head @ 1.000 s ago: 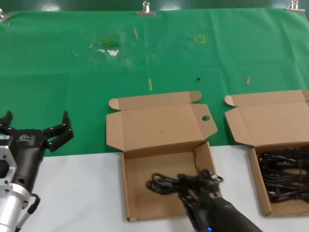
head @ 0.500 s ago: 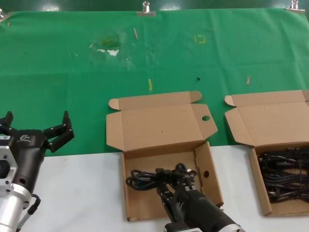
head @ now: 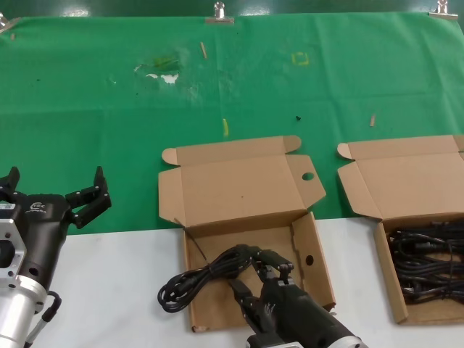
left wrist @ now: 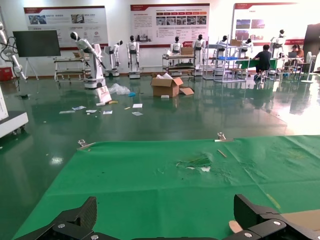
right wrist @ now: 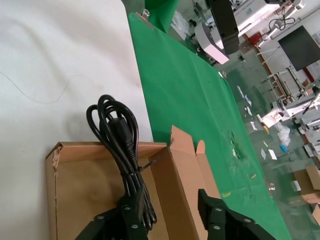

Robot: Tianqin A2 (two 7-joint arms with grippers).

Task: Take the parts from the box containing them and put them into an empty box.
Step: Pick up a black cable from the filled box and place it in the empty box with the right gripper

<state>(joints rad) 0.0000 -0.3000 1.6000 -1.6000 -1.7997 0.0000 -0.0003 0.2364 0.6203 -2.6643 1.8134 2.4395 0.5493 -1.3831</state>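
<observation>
The empty box (head: pixel 243 190) with round holes stands open at the middle. One black cord bundle (head: pixel 206 275) lies slanted across its left wall, one end inside, the looped end outside on the white table; it also shows in the right wrist view (right wrist: pixel 122 145). My right gripper (head: pixel 264 277) is low over this box (right wrist: pixel 70 185), jaws open (right wrist: pixel 165 216), the cord beside one finger and a cardboard wall between the fingers. The box containing parts (head: pixel 384 190) stands at the right with several cords (head: pixel 428 261) inside. My left gripper (head: pixel 54 185) is open and idle at the far left (left wrist: pixel 165 210).
A green cloth (head: pixel 232 80) covers the far half of the table, with small scraps (head: pixel 225 127) and clips (head: pixel 219 10) at its far edge. The white table surface (head: pixel 116 290) lies in front, left of the middle box.
My right gripper moved left into the middle box with the cord bundle. The bundle swung left, so its looped end now lies over the box's left wall on the table. The left arm has not moved.
</observation>
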